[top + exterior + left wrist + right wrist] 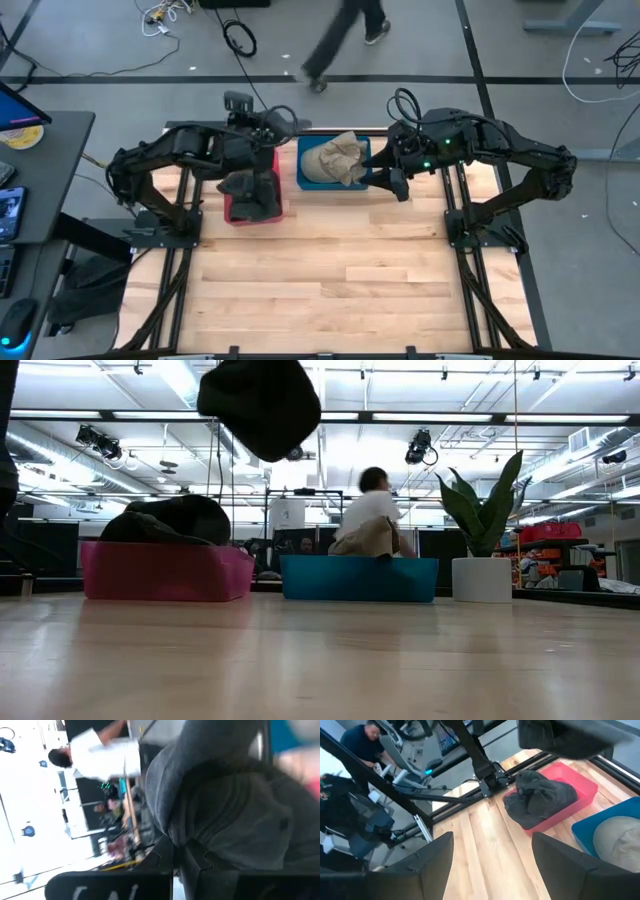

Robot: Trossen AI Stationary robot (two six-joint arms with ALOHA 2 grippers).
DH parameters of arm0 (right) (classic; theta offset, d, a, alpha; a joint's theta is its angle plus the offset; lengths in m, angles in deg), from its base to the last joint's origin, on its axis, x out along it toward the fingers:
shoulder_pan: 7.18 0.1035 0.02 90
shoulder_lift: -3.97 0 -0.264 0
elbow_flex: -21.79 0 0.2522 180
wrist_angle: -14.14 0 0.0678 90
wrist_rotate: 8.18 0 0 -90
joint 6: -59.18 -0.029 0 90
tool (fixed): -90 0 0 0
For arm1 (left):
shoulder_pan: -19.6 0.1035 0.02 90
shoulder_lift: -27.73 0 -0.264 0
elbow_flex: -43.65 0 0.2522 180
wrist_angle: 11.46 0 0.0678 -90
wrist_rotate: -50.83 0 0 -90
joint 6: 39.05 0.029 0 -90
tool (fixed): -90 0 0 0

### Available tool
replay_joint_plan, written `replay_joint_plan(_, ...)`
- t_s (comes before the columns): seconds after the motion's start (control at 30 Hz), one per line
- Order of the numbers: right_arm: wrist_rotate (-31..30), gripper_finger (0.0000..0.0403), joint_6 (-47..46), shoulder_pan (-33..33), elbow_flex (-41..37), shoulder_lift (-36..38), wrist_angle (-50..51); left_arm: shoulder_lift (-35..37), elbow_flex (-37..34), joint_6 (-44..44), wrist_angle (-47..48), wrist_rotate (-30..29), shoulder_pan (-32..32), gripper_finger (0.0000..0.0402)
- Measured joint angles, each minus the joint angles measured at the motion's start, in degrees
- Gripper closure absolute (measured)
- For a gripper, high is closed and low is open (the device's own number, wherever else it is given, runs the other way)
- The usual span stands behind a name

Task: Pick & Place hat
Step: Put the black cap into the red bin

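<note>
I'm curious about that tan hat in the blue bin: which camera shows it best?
The high view: the tan hat lies whole in the blue bin. Low view shows only its top, right wrist view an edge, left wrist view a blurred bit.

We cannot see the left gripper's fingers behind the dark hat, and a blurred person is cut off above.
</note>
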Motion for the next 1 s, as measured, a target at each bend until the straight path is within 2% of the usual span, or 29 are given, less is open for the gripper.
replay_joint_plan(0.07,0.0,0.013,-0.7,0.0,0.0,0.0,-0.6,-0.2,-1.2,1.1,0.8,-1.4,1.7,0.0393)
replay_joint_plan(0.3,-0.1,0.013,-2.1,0.0,0.0,0.0,-0.7,0.8,-8.2,6.4,0.9,-0.8,8.2,0.0393)
replay_joint_plan(0.43,-0.1,0.013,-2.1,0.0,0.0,0.0,-0.9,1.2,-13.6,6.0,0.9,4.0,12.0,0.0393)
replay_joint_plan(0.7,-0.1,0.013,-2.1,0.0,0.0,-0.5,-1.2,1.6,-27.7,5.6,0.8,8.9,17.9,0.0393)
replay_joint_plan(1.0,-0.1,0.013,-1.9,0.0,0.0,-0.6,-1.1,1.9,-40.5,6.8,-3.6,13.9,17.6,0.0393)
